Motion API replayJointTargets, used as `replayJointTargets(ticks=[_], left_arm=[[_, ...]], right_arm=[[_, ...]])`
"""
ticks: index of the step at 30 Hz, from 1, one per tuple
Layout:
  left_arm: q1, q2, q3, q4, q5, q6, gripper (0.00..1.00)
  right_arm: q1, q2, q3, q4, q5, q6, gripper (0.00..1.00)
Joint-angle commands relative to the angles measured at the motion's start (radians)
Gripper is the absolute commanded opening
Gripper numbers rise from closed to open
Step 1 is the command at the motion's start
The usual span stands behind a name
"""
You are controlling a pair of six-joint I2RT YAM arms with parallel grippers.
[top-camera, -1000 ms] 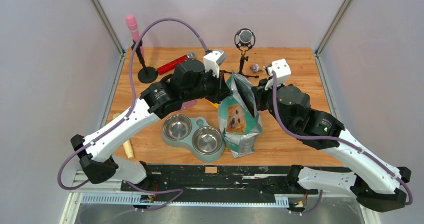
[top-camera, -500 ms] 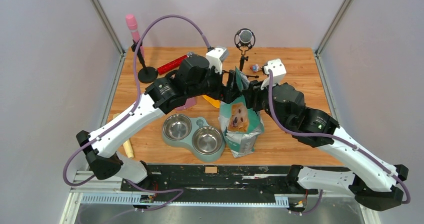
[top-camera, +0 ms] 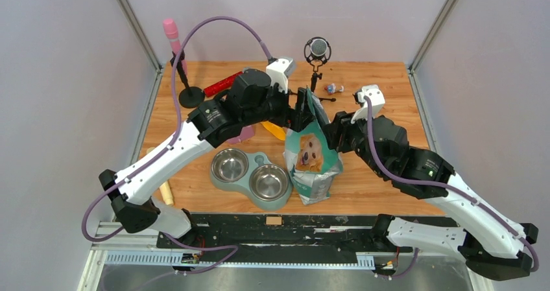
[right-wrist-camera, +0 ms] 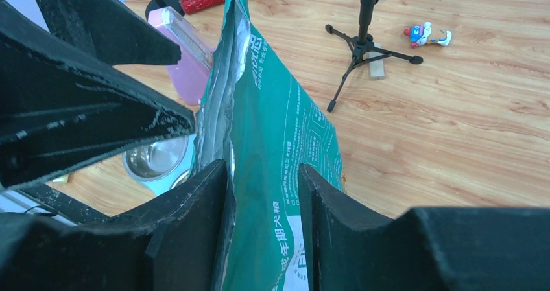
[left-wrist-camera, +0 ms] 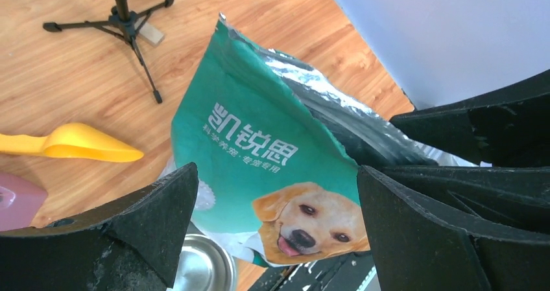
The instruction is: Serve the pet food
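Observation:
The teal-and-silver bag (top-camera: 311,158) with a golden dog on it stands upright mid-table, its top torn open. The pet food itself is hidden inside. My left gripper (top-camera: 299,109) hangs open at the bag's upper left. In the left wrist view its fingers spread wide, the left gripper (left-wrist-camera: 275,171) holding nothing and the bag (left-wrist-camera: 259,142) beyond them. My right gripper (top-camera: 331,126) is at the bag's right side. In the right wrist view the right gripper (right-wrist-camera: 263,166) is open, its fingers apart on either side of the bag (right-wrist-camera: 272,122) wall.
A teal double bowl (top-camera: 258,158) with two steel cups sits left of the bag. A yellow scoop (top-camera: 275,131) and a pink object (top-camera: 243,135) lie behind it. Microphone stands (top-camera: 316,51), a red glitter microphone (top-camera: 224,82), a small toy (top-camera: 332,88) and a wooden roller (top-camera: 165,190) are around.
Both grippers have opened and let go of the bag's top. The right arm has turned and lowered slightly. The bag still stands upright.

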Motion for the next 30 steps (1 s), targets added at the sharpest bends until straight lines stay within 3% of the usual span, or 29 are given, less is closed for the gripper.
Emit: replayJointTargets(ticks=[1,10,18,21,22,23,24,26,30], left_arm=[[-0.003,-0.031,0.002,0.077,-0.061,-0.023,1.00],[-0.004,0.094,0.113,0.029,-0.022,-0.037,0.98],[-0.005,0.127,0.118,0.024,0.041,-0.047,0.82],[-0.004,0.123,0.100,0.017,0.066,-0.048,0.55],[-0.004,0.122,0.095,0.018,0.079,-0.047,0.38],[-0.005,0.120,0.086,0.019,0.084,-0.047,0.29],[-0.004,0.121,0.085,0.018,0.093,-0.047,0.11],[-0.005,0.122,0.092,0.002,0.096,-0.044,0.00],[-0.007,0.104,0.116,-0.034,0.056,-0.021,0.00]], right_arm=[[0.006,-0.024,0.000,-0.014,-0.025,0.022,0.46],[0.006,-0.013,0.003,-0.013,-0.045,0.013,0.45],[0.007,0.007,0.000,0.012,-0.015,0.006,0.45],[0.006,0.010,0.001,0.025,0.055,0.017,0.44],[0.005,0.013,0.002,0.028,0.069,0.014,0.44],[0.005,0.021,0.006,0.030,0.077,0.010,0.44],[0.005,0.030,0.012,0.032,0.082,0.005,0.45],[-0.003,0.055,0.023,0.032,0.089,-0.005,0.46],[-0.049,0.103,0.035,0.022,0.114,0.008,0.47]])
